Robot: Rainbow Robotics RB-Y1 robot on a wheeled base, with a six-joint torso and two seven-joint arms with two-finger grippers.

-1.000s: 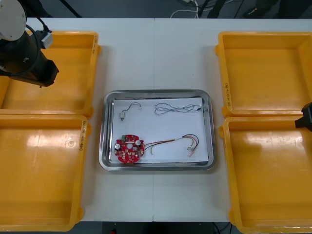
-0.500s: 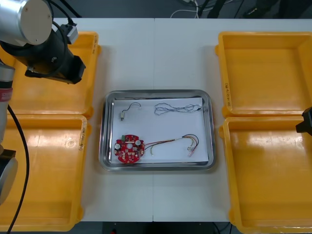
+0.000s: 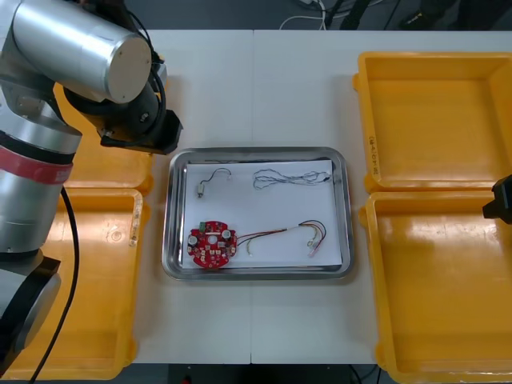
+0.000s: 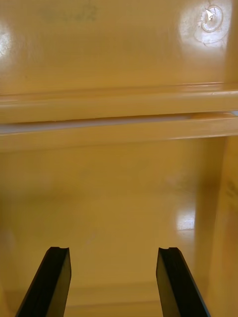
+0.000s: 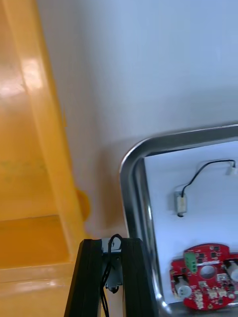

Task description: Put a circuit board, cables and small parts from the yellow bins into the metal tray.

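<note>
Within the last second the left gripper (image 5: pixel 113 246) has swung from the upper left of the front view to the upper-left corner of the metal tray (image 3: pixel 256 151). It is pinching a small metal part (image 5: pixel 114 277) with a black lead, so another drop looks close. The tray already holds a round red circuit board (image 3: pixel 212 244), a red and yellow cable (image 3: pixel 276 234) and a thin dark cable (image 3: pixel 292 178). The right gripper (image 4: pixel 114 250) hangs spread over the yellow bins (image 3: pixel 432 120) at the right edge, and the rim lettering (image 3: pixel 371 152) is too small to read.

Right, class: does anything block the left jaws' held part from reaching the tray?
Nothing visible does. The left gripper, shut on a small metal part, hangs by the metal tray's corner, bare table beyond. The right gripper hangs open over a yellow bin.
</note>
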